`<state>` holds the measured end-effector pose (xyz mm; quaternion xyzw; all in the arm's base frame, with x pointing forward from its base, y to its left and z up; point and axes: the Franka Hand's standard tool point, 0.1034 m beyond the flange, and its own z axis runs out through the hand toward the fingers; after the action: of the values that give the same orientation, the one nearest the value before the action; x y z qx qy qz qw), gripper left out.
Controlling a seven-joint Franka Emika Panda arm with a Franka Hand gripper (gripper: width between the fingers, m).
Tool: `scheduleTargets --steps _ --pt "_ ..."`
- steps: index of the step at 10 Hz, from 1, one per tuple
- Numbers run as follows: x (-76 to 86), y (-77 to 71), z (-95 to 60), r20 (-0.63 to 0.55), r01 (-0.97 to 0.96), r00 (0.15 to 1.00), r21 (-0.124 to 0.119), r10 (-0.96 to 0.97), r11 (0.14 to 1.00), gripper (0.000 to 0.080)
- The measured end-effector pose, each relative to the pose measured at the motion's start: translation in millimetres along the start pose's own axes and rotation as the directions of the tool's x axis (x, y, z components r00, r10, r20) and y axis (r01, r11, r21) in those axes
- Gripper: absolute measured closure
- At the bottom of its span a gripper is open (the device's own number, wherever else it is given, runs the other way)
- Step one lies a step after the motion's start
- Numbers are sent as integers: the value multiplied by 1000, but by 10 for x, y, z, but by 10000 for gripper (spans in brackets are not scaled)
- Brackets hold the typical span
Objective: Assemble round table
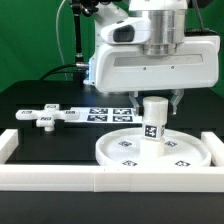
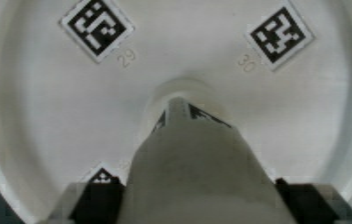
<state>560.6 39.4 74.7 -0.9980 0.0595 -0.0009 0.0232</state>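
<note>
Black tabletop (image 1: 40, 95) carries everything, and the round disc (image 1: 115, 150) serves as the landmark. Nearest the exterior camera, in front of the disc, runs a long white border rail (image 1: 100, 178). It hides the disc's front edge, and its ends turn back on either side of the disc.

The disc lies flat with its rim up and small square tags scattered over its floor. On it, about at its middle, the short leg (image 1: 153, 125) stands upright with one tag facing the exterior camera.

Right above the disc hangs the claw (image 1: 155, 104). Its dark fingers (image 1: 178, 99) are closed on the leg's top, holding it. The leg's top itself stands out clearly below the white housing.

The wrist view looks down at the disc (image 2: 31, 120), where three tags are readable. The leg (image 2: 199, 150) fills the middle as a blurred grey wedge, its lower end cut off by the frame. The claw (image 2: 199, 200) shows only as dark fingers (image 2: 95, 200) at the picture's corners, too blurred to show their hold on the leg.

Just behind the disc the marker board (image 1: 105, 113) lies flat, its right end hidden by the claw and leg. Beyond the disc toward the exterior view's left, well apart from it, rests the cross-shaped base piece (image 1: 45, 117). Its tags are too small to read.

Farther back, the arm's bulky white housing (image 1: 150, 60) blocks the space behind the disc, against a green backdrop (image 1: 30, 50).
</note>
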Motion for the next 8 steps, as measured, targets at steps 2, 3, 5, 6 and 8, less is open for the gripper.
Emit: scheduleTargets --steps 2,3,5,6,8 --pt "-4 -4 3 4 -198 980 6 198 980 387" --pt "-4 -5 3 4 -235 972 7 235 972 387" --pt "-4 -6 4 7 -315 949 11 315 949 387" --pt "-5 -6 5 8 -354 935 13 354 935 387" --pt "-6 -9 6 15 -462 887 20 461 887 387"
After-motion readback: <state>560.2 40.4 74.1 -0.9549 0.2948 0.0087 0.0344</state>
